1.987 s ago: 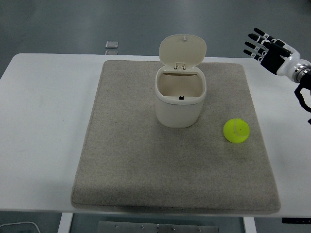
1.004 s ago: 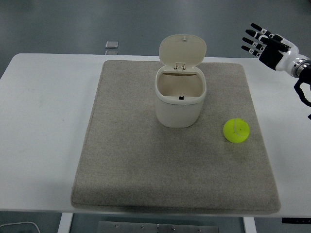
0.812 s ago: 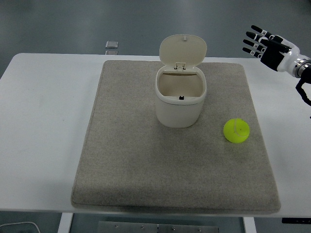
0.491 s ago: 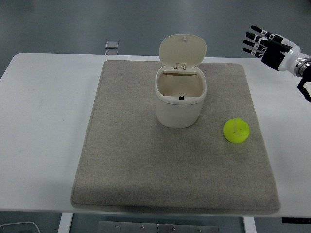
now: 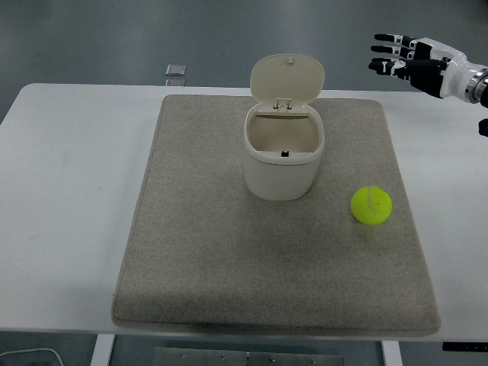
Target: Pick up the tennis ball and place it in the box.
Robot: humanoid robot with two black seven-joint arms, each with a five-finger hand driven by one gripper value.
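Yellow-green felt tennis ball (image 5: 371, 206) lies right of the open cream plastic box (image 5: 283, 152). Probably light, springy, rolls; cup around its middle. Right hand (image 5: 412, 63) far-right, fingers spread, empty.

Mat (image 5: 229, 252) sits in the middle of the table (image 5: 69, 191). Box (image 5: 283, 156) is on the mat toward the back, lid (image 5: 287, 78) flipped up behind it. Tennis ball (image 5: 370, 206) on the mat too, front-right of the box, apart from it. Right hand (image 5: 415, 65) is up over the far right corner, well behind the ball. Small obj (image 5: 175, 70) off the table's back edge, left of the box.
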